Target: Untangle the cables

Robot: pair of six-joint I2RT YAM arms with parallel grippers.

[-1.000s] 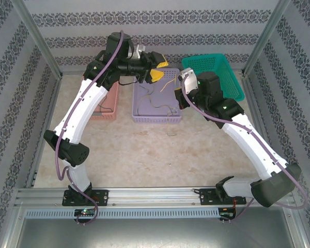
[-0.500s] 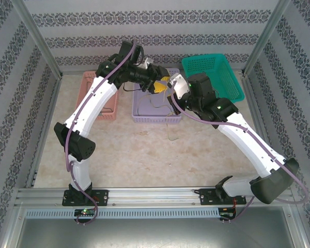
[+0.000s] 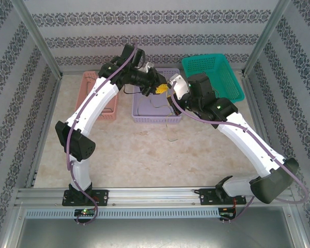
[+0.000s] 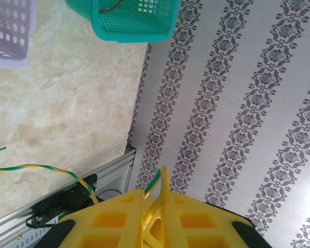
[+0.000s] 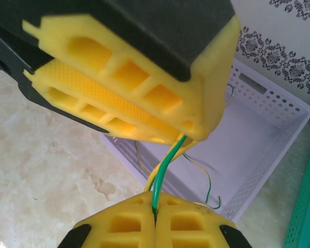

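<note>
Right claw [image 5: 155, 200], lower centre of the right wrist view, pinched shut on a green-and-yellow cable [image 5: 164, 170]; left claw [image 5: 190, 138] just above it, clamped on the same cable. Loose ends trail into the purple basket [image 5: 268, 129] at right. Risk: pulling apart over so short a span may yank the cable free or tighten any tangle below.

Pink basket [image 3: 89, 82], lilac basket [image 3: 154, 119], teal basket [image 3: 228, 77]
</note>
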